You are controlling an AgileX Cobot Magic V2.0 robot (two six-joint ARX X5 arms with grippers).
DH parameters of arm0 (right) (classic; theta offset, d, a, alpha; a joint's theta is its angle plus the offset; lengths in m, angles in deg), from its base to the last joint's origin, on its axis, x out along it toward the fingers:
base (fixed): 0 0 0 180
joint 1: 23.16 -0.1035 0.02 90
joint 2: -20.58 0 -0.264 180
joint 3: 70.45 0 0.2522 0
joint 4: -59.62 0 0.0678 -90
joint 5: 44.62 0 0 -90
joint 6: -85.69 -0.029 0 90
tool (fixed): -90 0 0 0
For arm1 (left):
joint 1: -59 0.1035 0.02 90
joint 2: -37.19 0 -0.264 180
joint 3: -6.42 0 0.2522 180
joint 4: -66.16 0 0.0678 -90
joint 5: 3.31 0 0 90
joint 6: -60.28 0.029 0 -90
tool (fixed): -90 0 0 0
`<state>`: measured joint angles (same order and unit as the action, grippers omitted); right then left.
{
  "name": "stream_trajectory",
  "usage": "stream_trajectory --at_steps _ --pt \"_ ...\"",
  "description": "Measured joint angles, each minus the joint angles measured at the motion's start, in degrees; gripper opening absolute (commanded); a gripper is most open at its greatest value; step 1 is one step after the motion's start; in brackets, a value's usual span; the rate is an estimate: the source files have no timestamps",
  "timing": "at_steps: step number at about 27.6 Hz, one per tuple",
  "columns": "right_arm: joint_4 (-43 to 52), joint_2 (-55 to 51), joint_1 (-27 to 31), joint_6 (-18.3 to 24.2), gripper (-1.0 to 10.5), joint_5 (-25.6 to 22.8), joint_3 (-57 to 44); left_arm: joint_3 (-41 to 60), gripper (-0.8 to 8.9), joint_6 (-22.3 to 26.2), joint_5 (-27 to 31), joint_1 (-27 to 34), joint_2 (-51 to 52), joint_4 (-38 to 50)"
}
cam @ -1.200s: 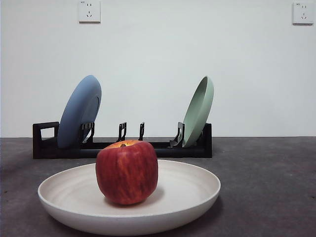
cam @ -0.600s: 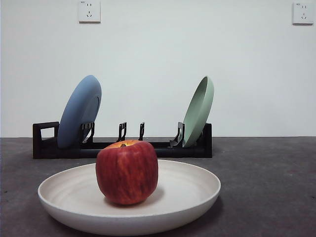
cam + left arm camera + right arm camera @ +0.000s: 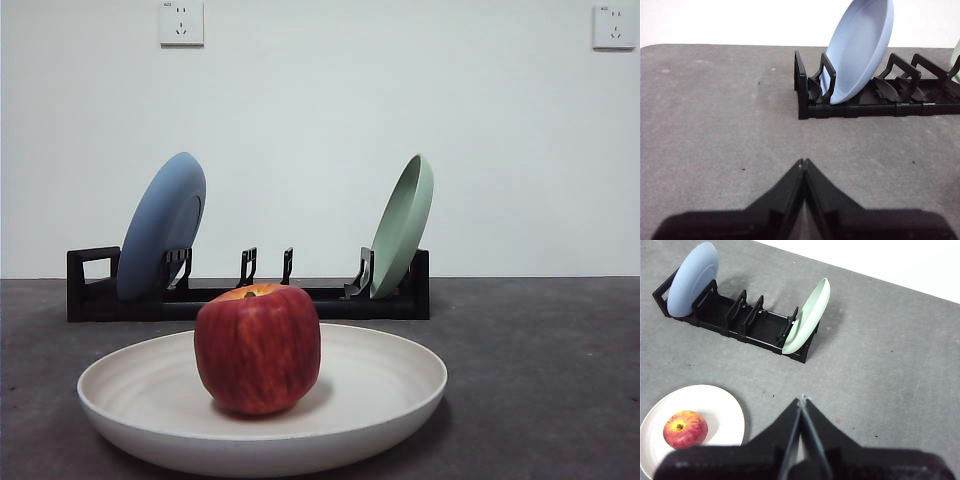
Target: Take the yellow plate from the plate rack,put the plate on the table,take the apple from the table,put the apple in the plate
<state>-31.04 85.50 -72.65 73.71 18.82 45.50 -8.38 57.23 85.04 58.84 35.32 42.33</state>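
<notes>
- Front view: the dark red apple [image 3: 257, 349] with a yellow-orange patch at its stem sits upright in the middle of the round, shallow, cream yellow plate [image 3: 390, 395], which lies flat on the dark grey, matte table [image 3: 540, 370]. Behind them stands the long, low black plate rack [image 3: 92, 285], its loop handle at the end nearest the leaning blue plate [image 3: 160, 225]; a pale green plate [image 3: 403, 225] leans in the other end, with bare prongs between the two. Two white wall sockets [image 3: 181, 22] are high on the pale wall. Neither arm shows here.
- Left wrist view: the left gripper [image 3: 803, 162] is above bare table, its two black jaws pressed together with nothing between them. The rack's handle end and the blue plate lie well beyond it.
- Right wrist view: the right gripper [image 3: 801, 400] is high over the table, jaws closed and empty, apart from the cream plate with the apple inside it.
</notes>
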Motion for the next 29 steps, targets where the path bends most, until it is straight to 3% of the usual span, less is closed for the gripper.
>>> stream_trajectory --at_steps 6,10,15,21,25,29 --pt "0.0 0.0 0.5 0.2 0.0 -0.2 0.0 0.0 -0.03 0.0 0.0 0.0 -1.3 0.0" --pt "4.6 -4.3 9.4 6.1 0.0 -0.4 -4.5 0.0 -0.03 0.0 0.0 0.0 -1.9 0.1" --pt "33.4 -24.1 29.9 9.8 0.0 17.4 -35.2 0.0 -0.03 0.0 0.0 0.0 -1.9 0.1" --pt "60.3 -43.2 43.2 11.8 0.0 18.3 -68.7 0.0 -0.03 0.0 0.0 0.0 -1.9 0.1" --pt "69.4 -50.7 45.7 11.8 0.0 19.1 -84.7 0.0 -0.03 0.0 0.0 0.0 -2.0 0.1" --pt "73.0 -55.4 46.5 11.8 0.0 19.1 -93.7 0.0 -0.03 0.0 0.0 0.0 -2.0 0.1"
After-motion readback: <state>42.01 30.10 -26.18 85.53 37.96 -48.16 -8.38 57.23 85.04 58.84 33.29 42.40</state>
